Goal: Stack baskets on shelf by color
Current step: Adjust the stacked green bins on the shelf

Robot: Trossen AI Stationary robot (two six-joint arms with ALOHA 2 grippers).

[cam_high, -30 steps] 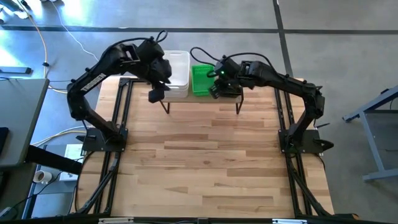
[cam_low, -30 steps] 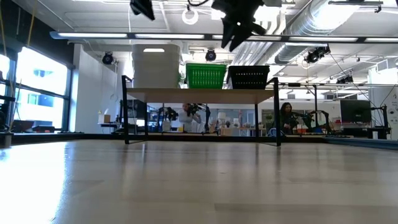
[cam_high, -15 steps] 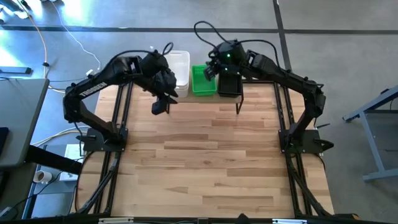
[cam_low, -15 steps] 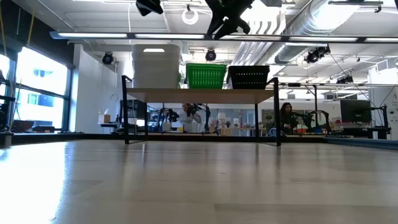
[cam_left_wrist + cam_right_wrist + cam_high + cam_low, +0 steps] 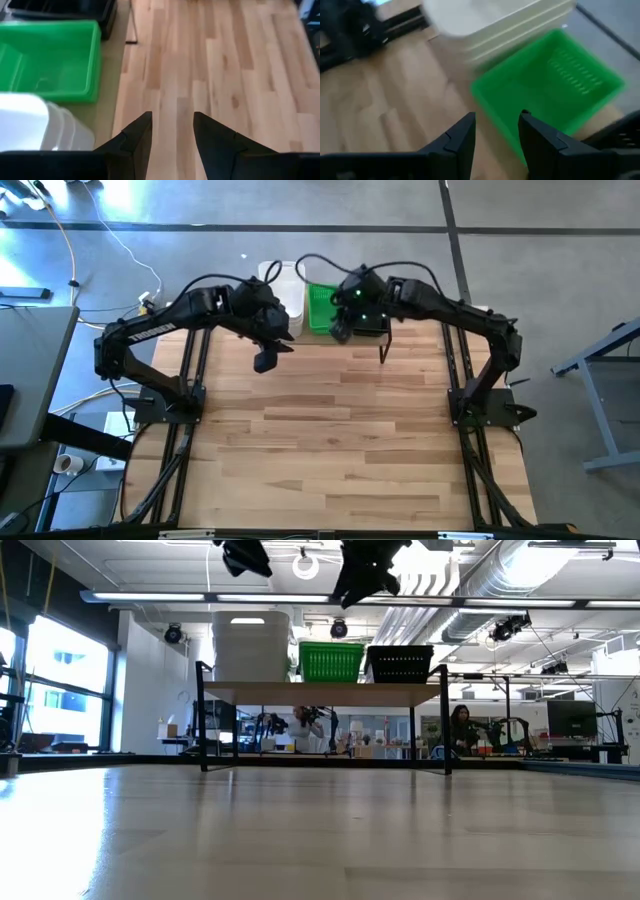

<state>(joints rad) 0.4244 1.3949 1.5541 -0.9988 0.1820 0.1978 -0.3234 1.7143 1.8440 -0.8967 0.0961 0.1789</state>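
low view – three basket stacks (image 5: 323,661) on one shelf (image 5: 322,693).

Smooth white plastic baskets (image 5: 250,645); perforated green basket (image 5: 331,662); light wood shelf (image 5: 320,693), matt.

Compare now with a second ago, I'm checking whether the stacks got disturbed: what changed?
The left gripper drew back from the shelf over the table, empty. The right gripper hovers over the green baskets, open. White, green and black stacks stayed put.

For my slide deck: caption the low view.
White, green and black baskets sit side by side on the shelf.
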